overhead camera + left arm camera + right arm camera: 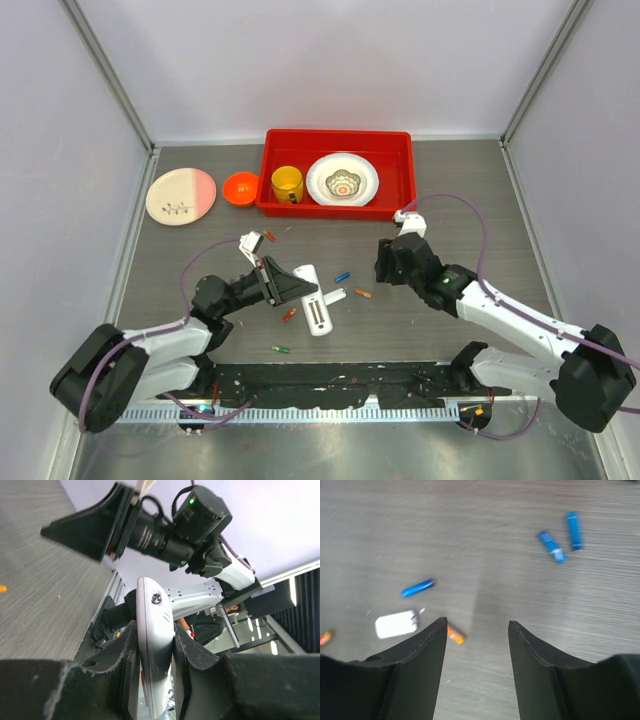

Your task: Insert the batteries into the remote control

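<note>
You are looking at a robot lab test cell: plain white walls (330, 60), metal posts (110, 75), grey desk (470, 190).

Soft, even light fills the top view with faint shadows and a pale sheen on the metal strip (330, 450) along its bottom edge, while the right wrist view is blurred, blue batteries (574, 530) smeared at upper right, and the left wrist view's near fingers (200, 660) sit dark.

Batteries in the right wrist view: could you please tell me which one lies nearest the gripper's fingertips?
The orange battery just beside one fingertip of the right gripper; the blue batteries lie clearly farther away.
</note>
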Controlling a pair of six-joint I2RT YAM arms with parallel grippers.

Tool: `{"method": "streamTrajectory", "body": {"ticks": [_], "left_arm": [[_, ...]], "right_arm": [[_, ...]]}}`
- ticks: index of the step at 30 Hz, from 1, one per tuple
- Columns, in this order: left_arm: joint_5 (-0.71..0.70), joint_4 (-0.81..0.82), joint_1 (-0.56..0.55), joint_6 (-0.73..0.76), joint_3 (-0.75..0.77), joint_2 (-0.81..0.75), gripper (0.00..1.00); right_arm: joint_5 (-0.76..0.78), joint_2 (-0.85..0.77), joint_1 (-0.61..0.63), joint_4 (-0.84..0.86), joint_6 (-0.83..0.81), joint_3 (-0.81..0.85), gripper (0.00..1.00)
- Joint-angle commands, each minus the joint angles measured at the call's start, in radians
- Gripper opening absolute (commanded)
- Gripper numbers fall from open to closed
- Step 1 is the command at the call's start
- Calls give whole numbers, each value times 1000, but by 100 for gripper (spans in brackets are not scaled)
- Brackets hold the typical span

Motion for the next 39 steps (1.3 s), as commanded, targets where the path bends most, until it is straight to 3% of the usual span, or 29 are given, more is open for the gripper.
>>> {"method": "streamTrajectory", "body": {"ticks": [1, 5, 12, 39], "left_arm": [[-12, -107, 2, 86, -30, -138, 0], [-40, -252, 2, 132, -53, -314, 0], [-63, -442, 2, 172, -63, -457, 0], [-64, -455, 1, 196, -49, -414, 0]], "right_arm": [[-68, 12, 128, 52, -51, -19, 59], [-80, 38, 175, 64, -65, -48, 59], [-82, 142, 192, 115, -88, -45, 54], [-93, 306, 196, 169, -88, -45, 38]]}}
